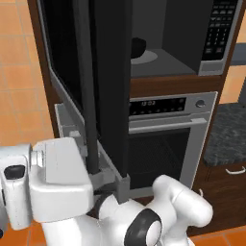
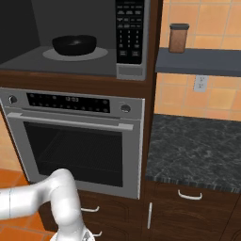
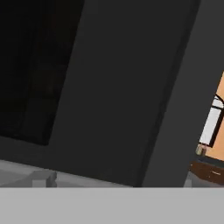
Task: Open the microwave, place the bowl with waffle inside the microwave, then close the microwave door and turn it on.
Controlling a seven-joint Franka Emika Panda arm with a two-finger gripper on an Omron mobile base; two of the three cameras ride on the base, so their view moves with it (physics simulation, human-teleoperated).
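The glossy black bowl (image 2: pixel 74 44) is sitting on the round turntable inside the grey microwave (image 2: pixel 127 70), while the gripper (image 1: pixel 108 185) is hanging empty, jaws wide, beside the swung-out glass door (image 1: pixel 108 86). Swinging that smooth flat panel too loosely, the fingers risk slipping off its edge

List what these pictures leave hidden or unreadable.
- The waffle: the bowl's rim hides the inside in the right base view; the open microwave door covers part of the bowl in the left base view.
- Keypad labels: too small.
- Oven clock digits: blurred.
- Gripper fingertips: the hand view faces the dark door panel.
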